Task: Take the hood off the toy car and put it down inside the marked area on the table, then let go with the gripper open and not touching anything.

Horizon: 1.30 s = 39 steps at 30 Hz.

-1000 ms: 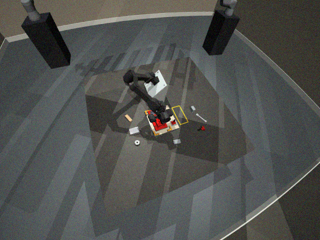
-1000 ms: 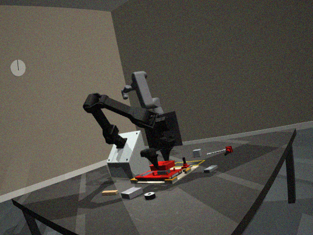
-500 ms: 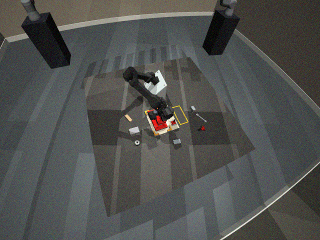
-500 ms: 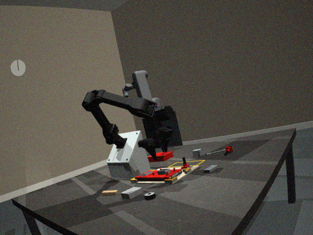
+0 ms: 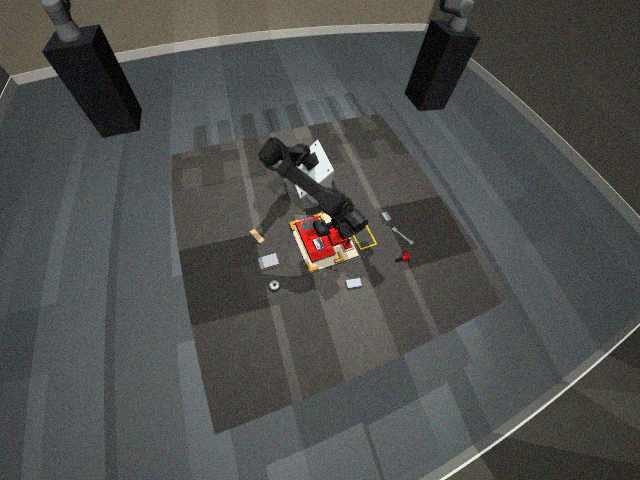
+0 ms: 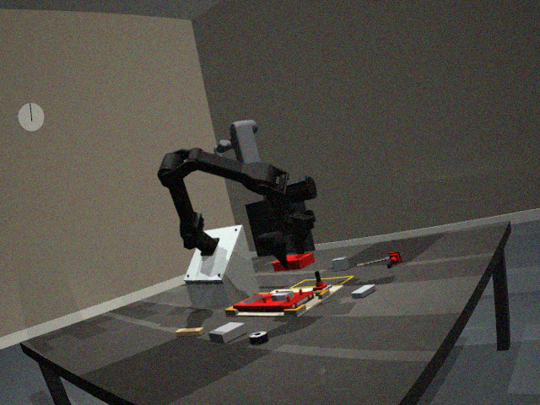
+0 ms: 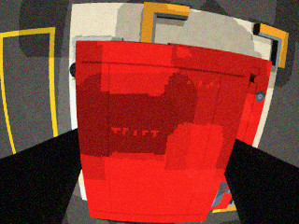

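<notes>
The gripper (image 6: 288,256) is clamped on the red hood (image 6: 294,260), fingers held wide apart by the panel's width. The hood hangs in the air above the table (image 6: 392,314), clear of the toy car (image 6: 274,299), and sits roughly level.

In the wrist view the hood (image 7: 164,137) fills most of the frame, its flat face toward the camera and its edges slightly skewed against the beige base plate (image 7: 93,19) below. Its long axis cannot be determined. Both dark fingers reach in from the lower corners, and their contact with the hood's left and right edges is visible.

The yellow-outlined marked area (image 6: 325,280) lies just beside the car's base plate, on the table. In the top view the arm covers part of the car (image 5: 317,242).

Nearby items: a grey block (image 6: 363,290), a second grey block (image 6: 226,332), a black ring (image 6: 258,336), a wooden piece (image 6: 189,331), a small grey cube (image 6: 340,263) and a red-handled tool (image 6: 383,260).
</notes>
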Each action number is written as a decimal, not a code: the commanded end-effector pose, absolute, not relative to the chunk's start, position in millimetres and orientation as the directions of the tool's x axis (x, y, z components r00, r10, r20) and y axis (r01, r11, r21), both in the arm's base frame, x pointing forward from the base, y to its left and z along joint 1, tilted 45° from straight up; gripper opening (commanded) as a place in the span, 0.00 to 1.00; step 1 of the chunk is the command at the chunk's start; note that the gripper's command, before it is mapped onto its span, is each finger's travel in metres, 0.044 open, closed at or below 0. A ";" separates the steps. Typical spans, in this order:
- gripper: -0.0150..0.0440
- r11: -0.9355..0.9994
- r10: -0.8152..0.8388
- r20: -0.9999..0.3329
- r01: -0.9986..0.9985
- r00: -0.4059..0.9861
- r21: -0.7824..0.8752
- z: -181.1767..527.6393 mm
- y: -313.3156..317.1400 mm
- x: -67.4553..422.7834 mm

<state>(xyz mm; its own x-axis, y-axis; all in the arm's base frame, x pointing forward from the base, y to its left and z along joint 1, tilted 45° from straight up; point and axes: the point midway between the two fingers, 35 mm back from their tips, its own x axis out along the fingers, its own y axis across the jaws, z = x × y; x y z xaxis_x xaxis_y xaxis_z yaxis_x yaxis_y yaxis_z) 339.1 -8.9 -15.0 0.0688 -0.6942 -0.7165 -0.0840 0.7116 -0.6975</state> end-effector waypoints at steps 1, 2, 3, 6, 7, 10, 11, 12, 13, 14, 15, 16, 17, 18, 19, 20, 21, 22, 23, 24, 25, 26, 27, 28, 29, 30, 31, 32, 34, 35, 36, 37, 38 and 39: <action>0.25 0.718 -0.687 -0.723 -0.085 0.066 -0.690 -31.6 10.6 336.9; 0.25 0.719 -0.687 -0.724 -0.085 0.066 -0.690 -35.2 14.7 336.2; 0.25 0.719 -0.686 -0.724 -0.085 0.066 -0.689 -38.8 18.7 335.4; 0.25 0.721 -0.685 -0.726 -0.084 0.066 -0.688 -49.2 30.4 332.7; 0.25 0.721 -0.685 -0.726 -0.083 0.067 -0.688 -52.7 34.2 331.7; 0.25 0.722 -0.684 -0.726 -0.082 0.067 -0.687 -63.0 45.4 328.0; 0.25 0.722 -0.684 -0.726 -0.081 0.067 -0.688 -66.5 49.0 326.6; 0.25 0.722 -0.684 -0.726 -0.080 0.067 -0.688 -70.0 52.6 325.2; 0.25 0.721 -0.685 -0.726 -0.080 0.067 -0.688 -73.4 56.2 323.6; 0.25 0.721 -0.685 -0.725 -0.080 0.066 -0.689 -76.9 59.6 322.0; 0.25 0.720 -0.686 -0.724 -0.080 0.066 -0.689 -80.3 63.0 320.3; 0.25 0.719 -0.687 -0.724 -0.080 0.065 -0.690 -83.8 66.3 318.5; 0.25 0.718 -0.688 -0.723 -0.080 0.065 -0.691 -87.2 69.5 316.6; 0.25 0.718 -0.689 -0.722 -0.080 0.064 -0.692 -90.7 72.8 314.7; 0.25 0.716 -0.690 -0.721 -0.080 0.063 -0.693 -94.1 75.9 312.7; 0.25 0.715 -0.691 -0.720 -0.080 0.063 -0.694 -97.5 79.0 310.6; 0.25 0.714 -0.693 -0.718 -0.079 0.062 -0.695 -101.0 82.1 308.5; 0.25 0.713 -0.694 -0.717 -0.079 0.062 -0.697 -104.4 85.1 306.3; 0.25 0.711 -0.696 -0.716 -0.079 0.062 -0.698 -107.8 88.0 304.0; 0.25 0.710 -0.697 -0.714 -0.078 0.061 -0.700 -111.2 90.9 301.7; 0.25 0.708 -0.699 -0.713 -0.078 0.061 -0.701 -114.7 93.7 299.3; 0.25 0.707 -0.700 -0.711 -0.078 0.061 -0.703 -117.4 95.9 297.3; 0.25 0.706 -0.701 -0.710 -0.077 0.061 -0.704 -119.0 97.2 296.1; 0.25 0.706 -0.701 -0.710 -0.077 0.061 -0.704 -119.6 97.6 295.7; 0.25 0.706 -0.701 -0.710 -0.077 0.061 -0.704 -119.6 97.6 295.7; 0.25 0.706 -0.701 -0.710 -0.077 0.061 -0.704 -119.6 97.6 295.7; 0.25 0.706 -0.701 -0.710 -0.077 0.061 -0.704 -119.7 97.5 295.7; 0.25 0.706 -0.701 -0.710 -0.077 0.061 -0.704 -119.9 97.4 295.8; 0.25 0.706 -0.701 -0.710 -0.077 0.061 -0.704 -120.5 96.8 295.9; 0.25 0.706 -0.701 -0.710 -0.077 0.061 -0.704 -121.0 96.3 296.0; 0.25 0.706 -0.701 -0.710 -0.077 0.061 -0.704 -121.6 95.9 296.1; 0.25 0.706 -0.701 -0.710 -0.077 0.061 -0.704 -122.1 95.3 296.3; 0.25 0.706 -0.701 -0.710 -0.077 0.061 -0.704 -122.7 94.8 296.4; 0.25 0.706 -0.701 -0.710 -0.077 0.061 -0.704 -123.3 94.3 296.5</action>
<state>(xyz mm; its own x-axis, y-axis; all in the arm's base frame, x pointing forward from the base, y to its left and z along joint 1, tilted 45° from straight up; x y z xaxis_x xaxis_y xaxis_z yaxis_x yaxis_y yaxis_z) 297.1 95.6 -120.2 0.0642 -0.7025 -0.7088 -0.0794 0.7044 -0.7054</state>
